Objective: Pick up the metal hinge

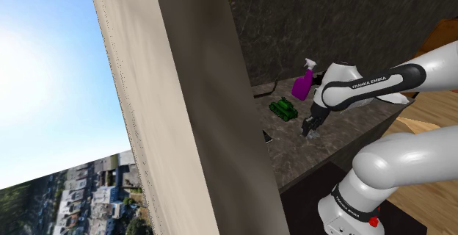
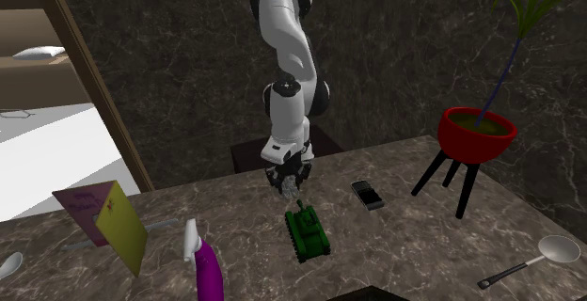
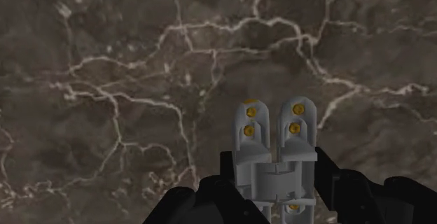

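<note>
- Black gripper (image 3: 274, 165) narrowed onto the grey metal hinge (image 3: 273, 133), a finger against each side (yellow screw heads dotting its leaves).
- Low over the dark veined marble countertop (image 2: 414, 252), close to the edge nearest the arm's stand and about midway along it; cannot tell whether the hinge touches the stone.
- Green toy tank (image 2: 308, 233) just beside the gripper, toward the opposite edge.
- Purple spray bottle (image 2: 207, 273) at that opposite edge, toward the second exterior view's left.
- Small dark handset (image 2: 368, 195) flat on the stone near the tank.
- Red plant pot (image 2: 476, 132) on black legs toward the second exterior view's right end.
- Silver spoon (image 2: 538, 255) by the corner there.
</note>
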Available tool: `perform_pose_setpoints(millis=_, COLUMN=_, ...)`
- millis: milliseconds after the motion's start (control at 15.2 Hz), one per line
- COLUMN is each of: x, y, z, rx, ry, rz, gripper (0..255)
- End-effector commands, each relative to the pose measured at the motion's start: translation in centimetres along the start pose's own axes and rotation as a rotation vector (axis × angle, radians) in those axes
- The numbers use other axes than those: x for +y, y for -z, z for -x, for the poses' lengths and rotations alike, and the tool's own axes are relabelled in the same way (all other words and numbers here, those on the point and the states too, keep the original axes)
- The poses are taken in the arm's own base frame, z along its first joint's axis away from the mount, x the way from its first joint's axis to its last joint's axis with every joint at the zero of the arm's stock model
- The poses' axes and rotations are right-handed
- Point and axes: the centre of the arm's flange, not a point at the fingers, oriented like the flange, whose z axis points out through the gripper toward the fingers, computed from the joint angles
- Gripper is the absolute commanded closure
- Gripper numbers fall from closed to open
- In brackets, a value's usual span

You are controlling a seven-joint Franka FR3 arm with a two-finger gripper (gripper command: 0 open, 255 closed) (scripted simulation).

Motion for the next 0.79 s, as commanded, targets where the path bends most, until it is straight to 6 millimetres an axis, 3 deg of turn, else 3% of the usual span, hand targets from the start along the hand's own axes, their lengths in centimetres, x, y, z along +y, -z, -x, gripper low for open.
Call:
perform_pose_setpoints(millis=0, x=0.0, y=-0.1, z=0.0, rx=-0.001, ry=0.000, rz=0.000, gripper=255)
perform_pose_setpoints(millis=396, x=0.0, y=-0.1, z=0.1, rx=-0.001, ry=0.000, rz=0.000, gripper=255)
perform_pose_setpoints(millis=726, x=0.0, y=2.5, z=0.0, rx=-0.001, ry=0.000, rz=0.000, gripper=255)
